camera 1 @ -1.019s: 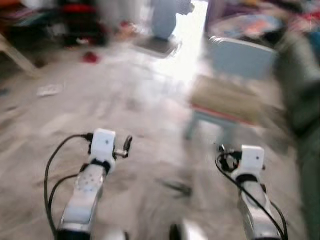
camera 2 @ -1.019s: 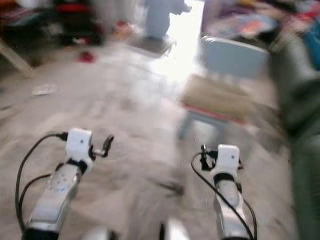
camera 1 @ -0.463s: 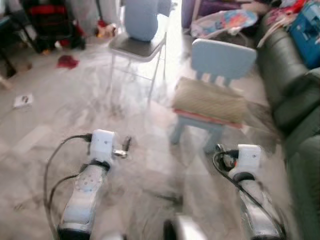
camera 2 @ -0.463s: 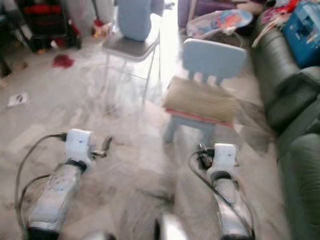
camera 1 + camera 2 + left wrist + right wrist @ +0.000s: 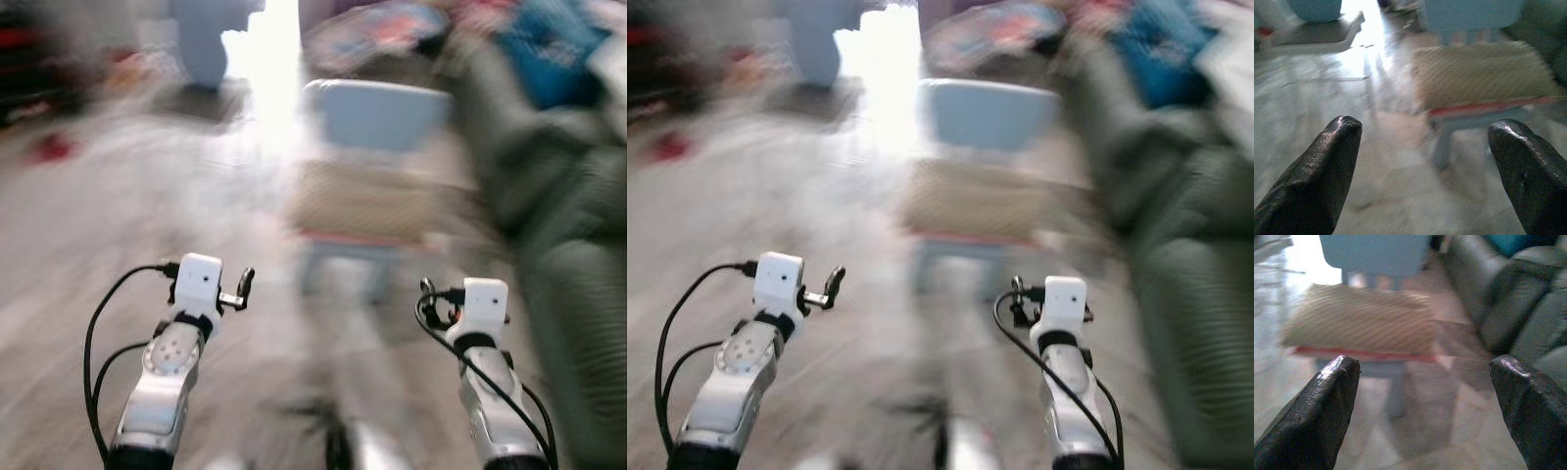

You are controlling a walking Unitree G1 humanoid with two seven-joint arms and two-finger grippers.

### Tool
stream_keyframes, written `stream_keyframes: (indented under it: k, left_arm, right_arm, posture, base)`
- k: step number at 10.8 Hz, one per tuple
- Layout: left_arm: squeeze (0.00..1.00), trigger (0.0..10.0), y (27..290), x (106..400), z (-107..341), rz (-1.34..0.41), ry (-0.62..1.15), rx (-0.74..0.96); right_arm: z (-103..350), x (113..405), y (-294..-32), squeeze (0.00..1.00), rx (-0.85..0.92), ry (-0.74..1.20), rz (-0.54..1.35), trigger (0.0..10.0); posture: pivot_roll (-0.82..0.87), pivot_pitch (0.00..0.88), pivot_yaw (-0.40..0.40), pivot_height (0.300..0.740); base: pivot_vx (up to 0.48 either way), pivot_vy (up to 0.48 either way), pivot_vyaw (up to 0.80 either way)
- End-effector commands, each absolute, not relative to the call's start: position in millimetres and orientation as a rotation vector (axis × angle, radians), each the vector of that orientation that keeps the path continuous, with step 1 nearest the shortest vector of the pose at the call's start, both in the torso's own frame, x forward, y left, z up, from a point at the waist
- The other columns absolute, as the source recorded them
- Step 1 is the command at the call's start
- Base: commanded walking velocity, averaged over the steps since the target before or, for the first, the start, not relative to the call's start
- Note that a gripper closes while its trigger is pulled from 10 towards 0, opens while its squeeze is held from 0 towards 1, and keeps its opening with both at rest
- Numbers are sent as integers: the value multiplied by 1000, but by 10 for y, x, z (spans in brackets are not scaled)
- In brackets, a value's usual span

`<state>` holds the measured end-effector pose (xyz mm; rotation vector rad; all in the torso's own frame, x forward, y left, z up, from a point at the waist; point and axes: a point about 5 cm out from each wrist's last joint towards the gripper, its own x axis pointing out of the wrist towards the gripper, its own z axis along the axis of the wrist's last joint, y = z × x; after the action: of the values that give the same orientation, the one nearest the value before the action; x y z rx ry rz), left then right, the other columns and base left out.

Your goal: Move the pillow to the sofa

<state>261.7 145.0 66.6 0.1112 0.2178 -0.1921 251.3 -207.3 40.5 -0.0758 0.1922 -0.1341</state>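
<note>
Pillow [image 5: 364,201] lies on small chair [image 5: 377,117] ahead, sofa [image 5: 549,196] to right. Left gripper [image 5: 1425,166] and right gripper [image 5: 1422,406] both spread wide, empty. View blurred: you risk bumping chair or misjudging reach.

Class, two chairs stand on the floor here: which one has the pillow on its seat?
The small light-blue chair nearest the sofa; the tan pillow lies on it. The far chair holds none.
</note>
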Motion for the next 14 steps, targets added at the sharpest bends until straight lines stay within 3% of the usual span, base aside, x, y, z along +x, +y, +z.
stream_keyframes:
  k: [1,11,14]
  left_arm:
    - [0,10000,1382,2605,663,-223,222,111]
    - [0,10000,1303,2646,642,-203,228,97]
    - [0,10000,1328,2656,632,-135,213,137]
  right_arm:
    - [387,2505,-2099,0,-66,202,-148,10000]
    - [390,2565,-2023,0,-77,190,-107,10000]
    - [390,2582,-1988,0,-72,182,-98,10000]
  posture:
    - [-22,114,-37,740]
    - [-26,104,-44,740]
    - [-17,88,-61,740]
  base:
    - [461,0,-413]
    - [442,0,0]
    - [0,0,0]
